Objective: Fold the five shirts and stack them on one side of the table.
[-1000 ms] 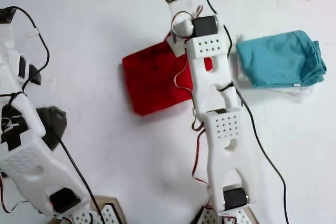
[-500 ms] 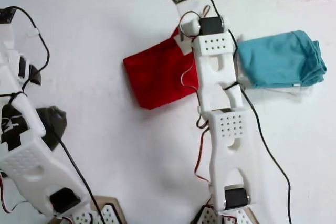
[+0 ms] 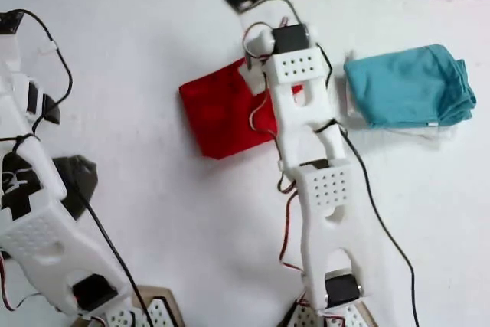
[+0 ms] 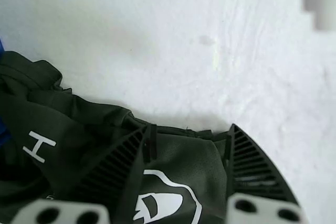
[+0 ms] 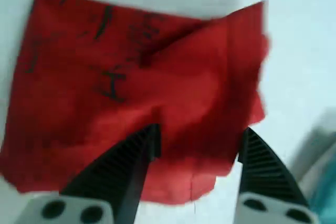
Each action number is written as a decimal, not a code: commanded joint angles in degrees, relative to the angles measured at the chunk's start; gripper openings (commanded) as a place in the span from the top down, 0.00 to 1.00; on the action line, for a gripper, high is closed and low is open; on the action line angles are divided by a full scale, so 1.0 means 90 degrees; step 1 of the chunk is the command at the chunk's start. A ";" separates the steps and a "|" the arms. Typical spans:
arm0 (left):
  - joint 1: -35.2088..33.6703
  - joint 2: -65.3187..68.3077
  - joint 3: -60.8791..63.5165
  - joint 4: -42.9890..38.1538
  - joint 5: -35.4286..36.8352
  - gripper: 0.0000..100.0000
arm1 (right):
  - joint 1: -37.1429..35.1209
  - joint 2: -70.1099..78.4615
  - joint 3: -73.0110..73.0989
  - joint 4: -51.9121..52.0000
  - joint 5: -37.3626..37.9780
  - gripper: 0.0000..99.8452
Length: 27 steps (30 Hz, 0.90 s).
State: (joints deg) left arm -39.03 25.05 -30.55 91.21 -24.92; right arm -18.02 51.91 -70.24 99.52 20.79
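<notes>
**A:** High view?
**B:** Folded red shirt (image 3: 218,116) on the desk (image 3: 138,44), partly under the right arm (image 3: 325,189); folded teal shirt (image 3: 406,86) near it, apart.
**A:** Left wrist view?
**B:** Left fingers (image 4: 252,163) apart, over the dark shirt (image 4: 63,124).
**A:** Right wrist view?
**B:** Right fingers (image 5: 123,174) apart over the red shirt's edge. Best to pinch every layer, then carry it level onto the teal shirt.

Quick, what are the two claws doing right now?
Left gripper: open around the dark shirt.
Right gripper: open over the red shirt.
</notes>
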 commanded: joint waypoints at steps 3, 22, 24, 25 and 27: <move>0.0010 -0.0381 -0.0015 -0.0029 -0.0020 0.77 | 0.0415 -0.0396 0.0225 0.0190 0.0029 0.75; 0.1455 -0.0352 -0.0015 -0.0381 0.0879 0.77 | 0.1441 -0.0454 0.0596 0.0181 0.0606 0.94; 0.2002 -0.0342 -0.0015 -0.0615 0.1104 0.77 | 0.1587 -0.0454 0.0332 0.0181 0.0606 0.92; 0.2295 -0.0352 -0.0044 -0.0723 0.1172 0.77 | 0.1626 -0.0454 0.0225 0.0181 0.0606 0.89; 0.2872 -0.0352 -0.0063 -0.0987 0.1299 0.77 | 0.1656 -0.0454 0.0029 0.0181 0.0488 0.83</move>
State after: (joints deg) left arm -20.57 25.05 -30.55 85.67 -15.25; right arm -3.87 52.00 -65.93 100.04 26.07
